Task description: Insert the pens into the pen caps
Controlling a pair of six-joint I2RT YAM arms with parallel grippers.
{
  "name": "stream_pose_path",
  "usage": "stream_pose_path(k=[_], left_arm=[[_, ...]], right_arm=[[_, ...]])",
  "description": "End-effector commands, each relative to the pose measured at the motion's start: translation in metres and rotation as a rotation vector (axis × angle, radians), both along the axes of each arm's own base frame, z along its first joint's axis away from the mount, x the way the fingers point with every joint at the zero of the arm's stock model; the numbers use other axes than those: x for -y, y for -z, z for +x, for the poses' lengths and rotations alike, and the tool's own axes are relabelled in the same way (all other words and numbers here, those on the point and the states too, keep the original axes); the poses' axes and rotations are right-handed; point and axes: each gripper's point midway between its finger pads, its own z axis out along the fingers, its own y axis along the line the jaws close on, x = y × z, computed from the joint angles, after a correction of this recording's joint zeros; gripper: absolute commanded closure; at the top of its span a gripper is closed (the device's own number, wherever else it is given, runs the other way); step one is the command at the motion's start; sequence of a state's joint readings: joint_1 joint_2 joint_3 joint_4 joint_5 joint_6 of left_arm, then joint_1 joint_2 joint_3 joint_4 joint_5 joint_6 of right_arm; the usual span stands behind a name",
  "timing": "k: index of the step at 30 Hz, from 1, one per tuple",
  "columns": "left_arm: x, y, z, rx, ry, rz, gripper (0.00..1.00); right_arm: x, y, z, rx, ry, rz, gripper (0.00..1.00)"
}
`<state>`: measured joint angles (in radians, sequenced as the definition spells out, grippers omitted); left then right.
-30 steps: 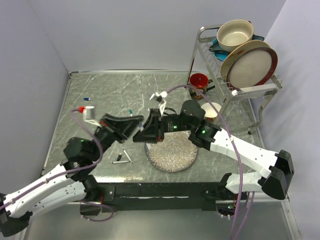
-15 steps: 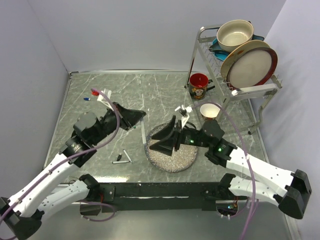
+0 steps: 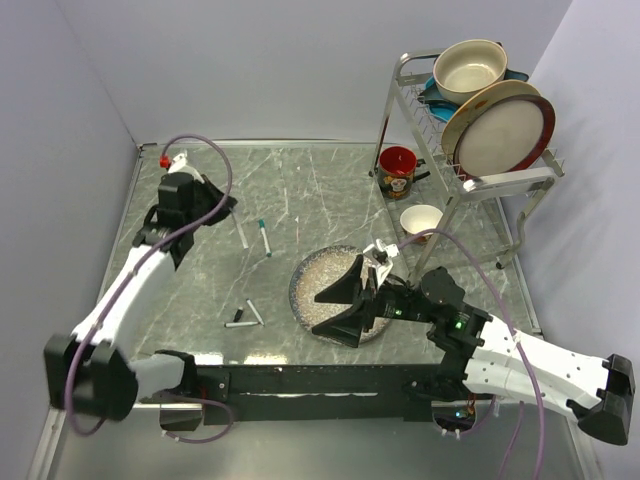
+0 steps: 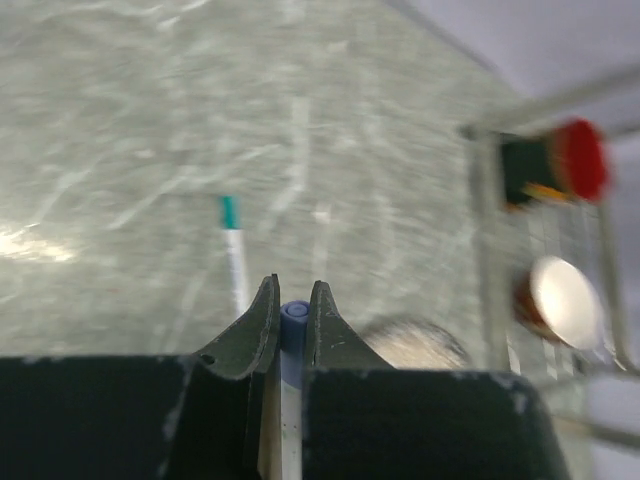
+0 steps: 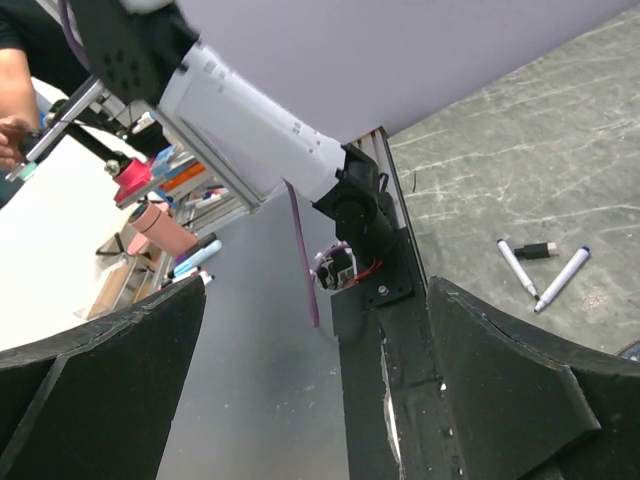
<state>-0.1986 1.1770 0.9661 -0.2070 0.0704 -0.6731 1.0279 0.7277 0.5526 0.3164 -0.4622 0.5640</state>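
We see the left gripper reaching over the far left part of the grey marbled table; its jaws are clamped together on a slim white-barrelled pen with a blue end, which pokes just past the tips and is held off the table; whether that blue end is a cap or a bare tip we cannot tell.

To the right of that gripper, a white pen with a teal-green cap lies flat on the table. Nearer the arm bases a white pen with a dark tip and a white pen with a bluish tip lie in a narrow V; a short black cap-like piece lies just beside them, and we cannot tell whether it touches either.

The right gripper hangs well above the near side of the round grey speckled plate; its jaws stand wide apart with nothing between them.

At the far right stands a metal dish rack carrying crockery; a red mug and a small white cup sit on the table beside it.
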Motion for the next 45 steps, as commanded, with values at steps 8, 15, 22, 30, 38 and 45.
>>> stream_pose_path(k=[8,15,22,30,38,45], left_arm=[[-0.021,0.086,0.078,-0.218,-0.114,0.067,0.99],[-0.025,0.141,0.09,-0.34,-0.134,0.115,0.92],[-0.025,0.169,0.093,-0.397,-0.138,0.151,0.88],[-0.012,0.178,0.094,-0.414,-0.084,0.172,0.8],[-0.016,0.164,0.087,-0.422,-0.118,0.188,0.58],[-0.05,0.107,0.081,-0.353,-0.3,0.154,0.35]], right_arm=[[0.001,-0.007,-0.006,0.001,0.011,0.019,0.0],[0.0,-0.009,-0.003,0.018,0.028,0.014,0.0],[-0.008,-0.01,-0.002,-0.004,0.01,0.023,0.0],[-0.007,-0.018,-0.006,-0.018,-0.006,0.042,0.0],[0.0,-0.025,-0.006,-0.008,0.02,0.052,0.0],[0.002,-0.02,-0.006,-0.028,0.03,0.042,0.0]])
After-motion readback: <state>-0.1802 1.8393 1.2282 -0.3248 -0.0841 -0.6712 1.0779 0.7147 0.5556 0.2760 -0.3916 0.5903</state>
